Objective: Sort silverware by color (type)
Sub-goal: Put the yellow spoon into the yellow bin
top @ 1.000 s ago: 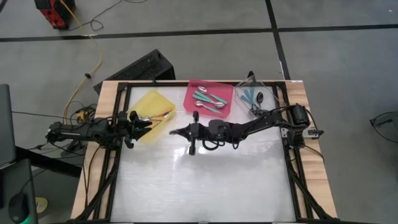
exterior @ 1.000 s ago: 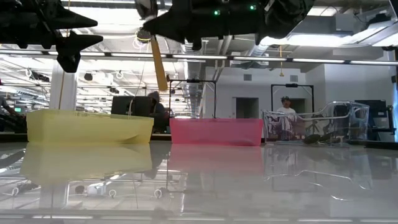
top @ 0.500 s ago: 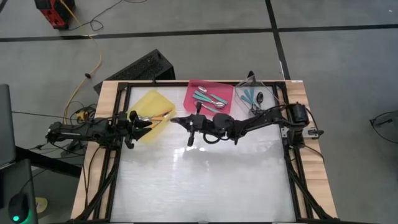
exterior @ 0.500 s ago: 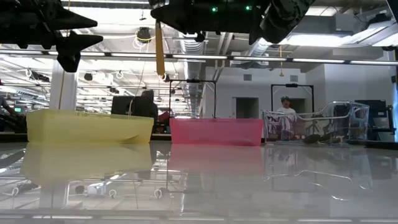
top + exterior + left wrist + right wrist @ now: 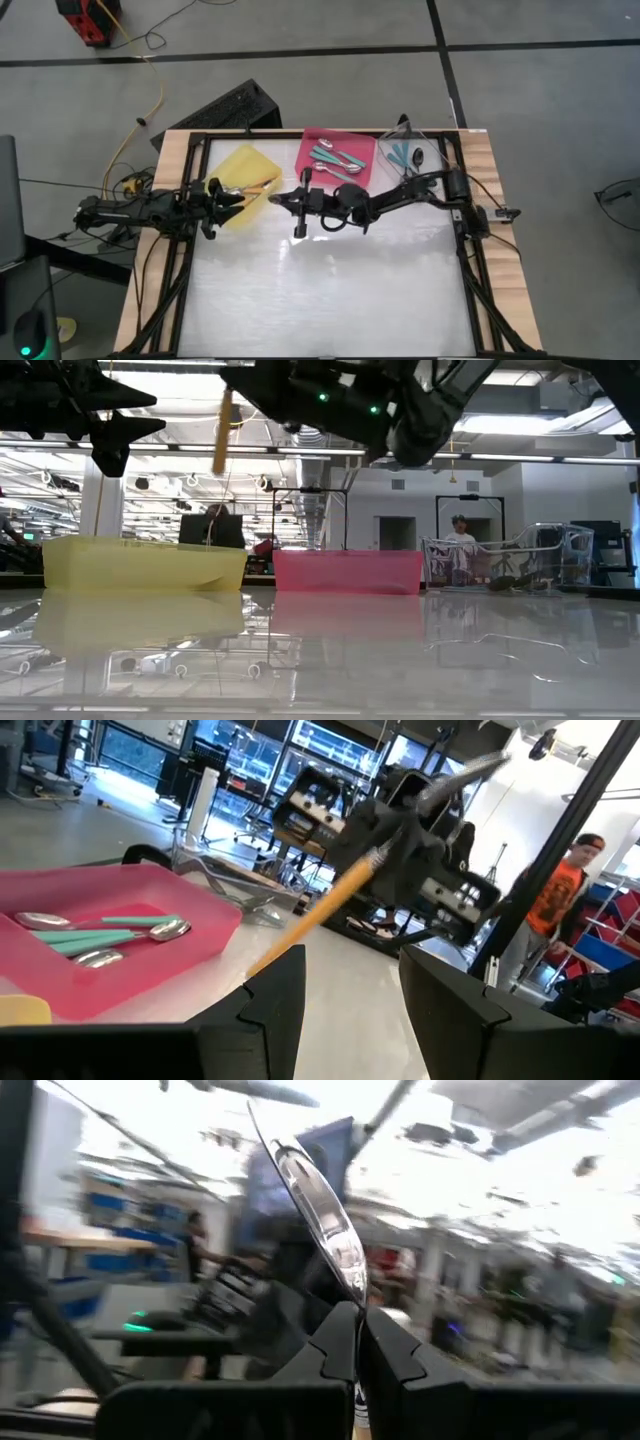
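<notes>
My right gripper [image 5: 285, 200] reaches out over the table between the yellow tray [image 5: 245, 180] and the pink tray [image 5: 337, 157]. It is shut on a spoon with an orange handle [image 5: 310, 920] and a shiny bowl [image 5: 322, 1220]. My left gripper [image 5: 350, 1010] hovers level at the yellow tray's near left side, open, with nothing between its fingers. Orange-handled spoons [image 5: 258, 184] lie in the yellow tray. Teal-handled ones [image 5: 335, 160] lie in the pink tray. My right gripper pinches the spoon between its two fingers where the orange handle meets the metal neck [image 5: 378, 855]. The fingers come from the table's right, tipped a little upward, and lie across the spoon. The spoon is lifted clear, its bowl up and its handle [image 5: 221, 432] hanging below.
A clear tray [image 5: 415, 155] with teal-handled spoons stands at the far right, beside the pink one. All three trays line the far edge. The white table top [image 5: 330, 290] stretches toward the near edge. People and workbenches show in the room beyond.
My right gripper has tipped its fingers upward and moved toward the table's left, nearer the yellow tray, still shut on the spoon. The orange handle has swung along with it and still hangs clear of the table.
</notes>
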`<state>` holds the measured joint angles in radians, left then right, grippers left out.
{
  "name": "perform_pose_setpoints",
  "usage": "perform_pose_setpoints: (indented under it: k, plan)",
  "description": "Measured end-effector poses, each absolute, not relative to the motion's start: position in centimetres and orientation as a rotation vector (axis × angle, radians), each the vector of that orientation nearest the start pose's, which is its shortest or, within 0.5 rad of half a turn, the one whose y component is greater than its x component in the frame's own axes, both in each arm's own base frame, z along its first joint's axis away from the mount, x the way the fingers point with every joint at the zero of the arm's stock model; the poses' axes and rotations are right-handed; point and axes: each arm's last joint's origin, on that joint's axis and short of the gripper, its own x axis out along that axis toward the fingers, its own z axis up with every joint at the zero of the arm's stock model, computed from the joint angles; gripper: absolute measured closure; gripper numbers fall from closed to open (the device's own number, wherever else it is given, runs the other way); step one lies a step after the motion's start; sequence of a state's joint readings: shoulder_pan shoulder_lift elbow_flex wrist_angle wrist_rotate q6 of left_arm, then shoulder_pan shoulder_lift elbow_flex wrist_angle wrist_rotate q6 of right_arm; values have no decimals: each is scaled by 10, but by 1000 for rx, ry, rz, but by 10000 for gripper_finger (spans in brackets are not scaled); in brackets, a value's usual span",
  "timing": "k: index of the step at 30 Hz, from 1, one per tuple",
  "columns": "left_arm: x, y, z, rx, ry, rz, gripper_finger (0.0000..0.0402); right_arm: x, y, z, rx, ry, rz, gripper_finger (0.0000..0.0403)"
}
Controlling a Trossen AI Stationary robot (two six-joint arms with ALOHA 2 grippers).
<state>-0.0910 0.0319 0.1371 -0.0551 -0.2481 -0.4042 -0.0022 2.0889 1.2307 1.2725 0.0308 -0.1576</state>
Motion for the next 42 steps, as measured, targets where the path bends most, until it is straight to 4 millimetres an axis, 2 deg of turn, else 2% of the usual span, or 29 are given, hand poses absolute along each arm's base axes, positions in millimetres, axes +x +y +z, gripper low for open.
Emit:
perform_pose_setpoints:
  k: [5,18,26,32,42]
  plan:
    - [89,-1,202,-412,-80,144,253,457,-1,229,-148,-463,77,375]
    - [89,-1,201,-407,-68,146,253,461,-24,231,-82,-429,46,379]
    - [90,-1,201,-412,-65,146,253,467,-42,254,-116,-490,111,379]
    - [90,-1,201,-414,-64,145,253,479,-49,255,-131,-450,143,379]
    - [90,-1,200,-415,-57,150,253,479,-57,255,-160,-436,121,379]
